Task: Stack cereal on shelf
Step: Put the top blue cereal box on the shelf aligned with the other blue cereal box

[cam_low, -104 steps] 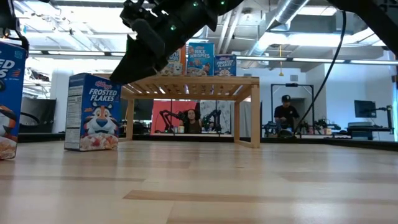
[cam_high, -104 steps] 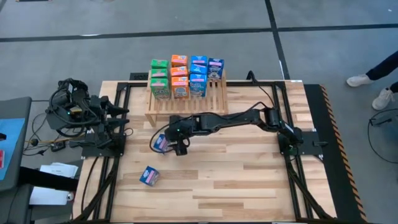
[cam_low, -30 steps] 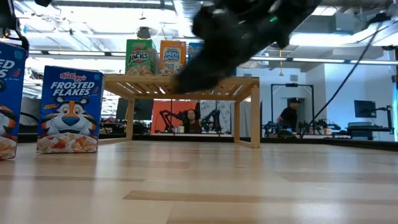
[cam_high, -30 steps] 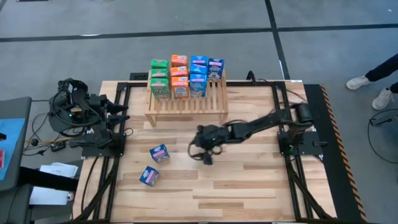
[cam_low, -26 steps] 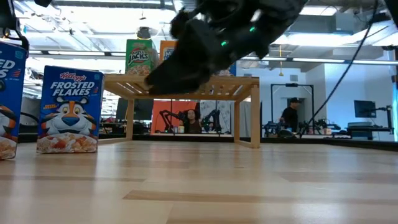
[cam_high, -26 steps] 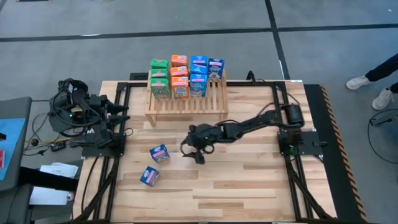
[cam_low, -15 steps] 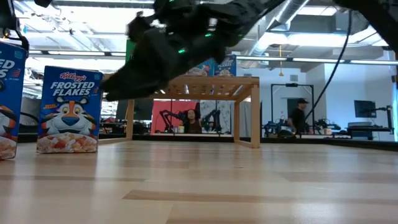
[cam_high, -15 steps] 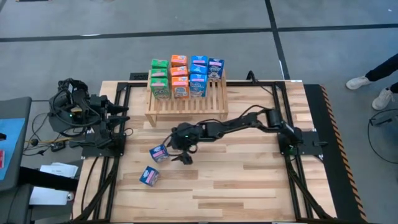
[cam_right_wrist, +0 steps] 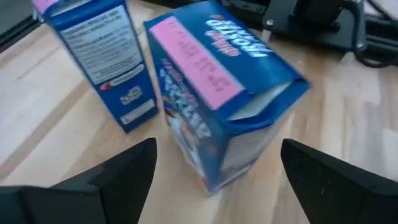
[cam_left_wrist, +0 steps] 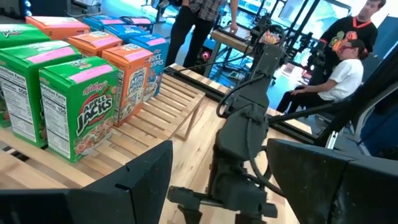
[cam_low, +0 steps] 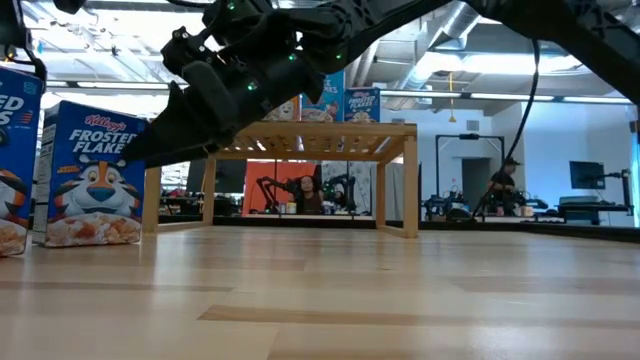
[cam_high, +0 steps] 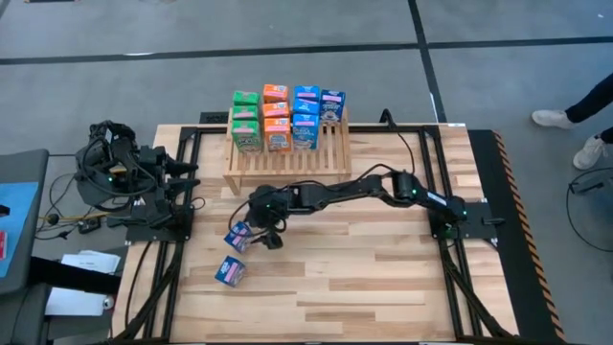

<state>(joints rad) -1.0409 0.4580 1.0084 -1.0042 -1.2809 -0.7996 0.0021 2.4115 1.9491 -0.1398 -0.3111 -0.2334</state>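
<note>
The right gripper (cam_high: 251,228), jaws wide open and empty, is placed over a small blue cardboard cereal box (cam_right_wrist: 217,99) on the desk, so closing is probably needed next.

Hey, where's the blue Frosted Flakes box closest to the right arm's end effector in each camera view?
High view: the blue box sits left of centre on the table, beside the right end effector.
Low view: left side.
Left wrist view: not in it.
Right wrist view: centre.
Shared landmark: the second blue box next to it, in all but the left wrist view.
</note>
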